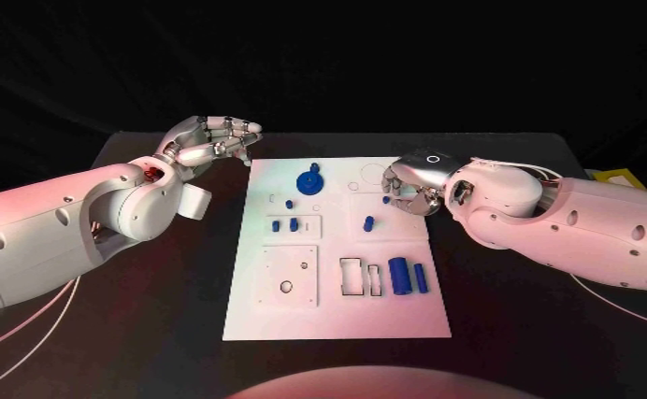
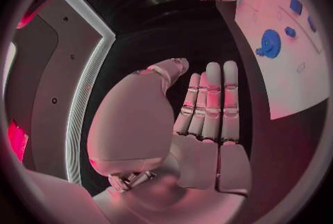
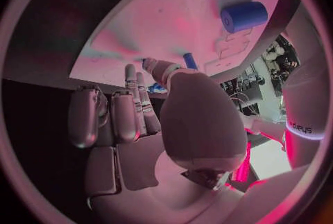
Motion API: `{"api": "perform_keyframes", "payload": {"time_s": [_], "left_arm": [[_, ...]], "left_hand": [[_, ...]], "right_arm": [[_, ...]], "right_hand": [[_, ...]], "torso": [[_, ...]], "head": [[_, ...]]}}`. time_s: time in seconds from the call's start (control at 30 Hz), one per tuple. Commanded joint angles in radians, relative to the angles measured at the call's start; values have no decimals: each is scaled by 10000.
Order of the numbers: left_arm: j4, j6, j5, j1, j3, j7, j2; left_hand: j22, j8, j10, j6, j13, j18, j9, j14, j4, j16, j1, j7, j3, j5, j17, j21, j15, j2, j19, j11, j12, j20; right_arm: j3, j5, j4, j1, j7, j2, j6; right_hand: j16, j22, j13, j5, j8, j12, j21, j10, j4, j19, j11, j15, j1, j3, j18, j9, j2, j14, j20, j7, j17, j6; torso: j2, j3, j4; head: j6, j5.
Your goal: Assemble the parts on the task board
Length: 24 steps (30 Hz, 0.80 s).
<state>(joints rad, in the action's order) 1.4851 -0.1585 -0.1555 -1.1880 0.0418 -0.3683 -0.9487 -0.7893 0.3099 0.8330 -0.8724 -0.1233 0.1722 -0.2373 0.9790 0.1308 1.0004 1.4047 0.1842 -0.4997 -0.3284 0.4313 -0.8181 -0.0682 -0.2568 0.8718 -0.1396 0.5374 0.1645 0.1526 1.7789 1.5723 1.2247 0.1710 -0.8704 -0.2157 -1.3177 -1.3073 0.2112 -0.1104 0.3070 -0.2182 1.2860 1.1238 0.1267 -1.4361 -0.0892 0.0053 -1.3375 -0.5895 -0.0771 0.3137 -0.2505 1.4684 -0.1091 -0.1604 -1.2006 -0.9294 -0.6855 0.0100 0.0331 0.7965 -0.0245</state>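
On the task board (image 1: 337, 320), a small blue peg lies at the right hand's fingertips; left hand (image 1: 212, 142) spread, right hand (image 1: 411, 184) unclear.

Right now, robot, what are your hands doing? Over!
Left hand open, off the task board. Right hand open, over the board's right side, near a small blue peg. Nothing in the way.

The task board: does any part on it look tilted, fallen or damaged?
Nothing stands out. The task board lies flat, the blue gear sits near its top, and two blue cylinders lie side by side.
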Motion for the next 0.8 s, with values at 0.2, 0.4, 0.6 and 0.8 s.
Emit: {"api": "perform_keyframes", "payload": {"time_s": [0.2,0.4,0.6,0.8], "left_arm": [[48,47,243,1,-9,-210,-10],[49,39,244,1,-10,-146,-16],[59,39,242,1,-10,-90,-20],[62,36,241,1,-10,-37,-21]], "left_hand": [[15,-43,-103,30,16,114,17,-67,-27,-40,76,62,26,13,-10,49,5,-2,76,7,-40,-14],[22,-51,-128,46,24,114,21,-63,-40,-36,98,73,26,8,-15,55,2,28,95,-1,-46,-14],[34,-81,-197,102,44,112,34,-73,-72,-36,133,102,44,4,-26,67,-10,41,119,-22,-64,-10],[39,-91,-232,123,53,110,39,-81,-82,-38,147,109,47,0,-32,74,-18,60,127,-32,-72,-6]], "right_arm": [[-1,375,-97,-111,195,171,99],[-2,278,-153,-210,140,292,74],[-3,222,-302,-257,128,388,60],[-3,177,-439,-291,164,458,93]], "right_hand": [[-154,-1329,-108,-24,-59,134,255,263,-91,-187,58,-26,-38,-235,203,-16,104,296,27,47,-150,-248],[-218,-1403,-146,-53,-60,169,379,356,-145,-243,80,-43,-60,-314,228,-15,173,318,42,67,-222,-322],[-259,-1466,-195,-65,-35,214,467,514,-261,-278,126,-77,-104,-425,245,4,296,325,71,118,-256,-469],[-314,-1553,-226,3,5,249,609,671,-373,-338,174,-118,-133,-511,274,35,430,337,104,170,-320,-607]], "torso": [[-1,7,3],[7,7,12],[4,4,6],[3,10,5]], "head": [[64,11],[101,28],[110,41],[138,43]]}}
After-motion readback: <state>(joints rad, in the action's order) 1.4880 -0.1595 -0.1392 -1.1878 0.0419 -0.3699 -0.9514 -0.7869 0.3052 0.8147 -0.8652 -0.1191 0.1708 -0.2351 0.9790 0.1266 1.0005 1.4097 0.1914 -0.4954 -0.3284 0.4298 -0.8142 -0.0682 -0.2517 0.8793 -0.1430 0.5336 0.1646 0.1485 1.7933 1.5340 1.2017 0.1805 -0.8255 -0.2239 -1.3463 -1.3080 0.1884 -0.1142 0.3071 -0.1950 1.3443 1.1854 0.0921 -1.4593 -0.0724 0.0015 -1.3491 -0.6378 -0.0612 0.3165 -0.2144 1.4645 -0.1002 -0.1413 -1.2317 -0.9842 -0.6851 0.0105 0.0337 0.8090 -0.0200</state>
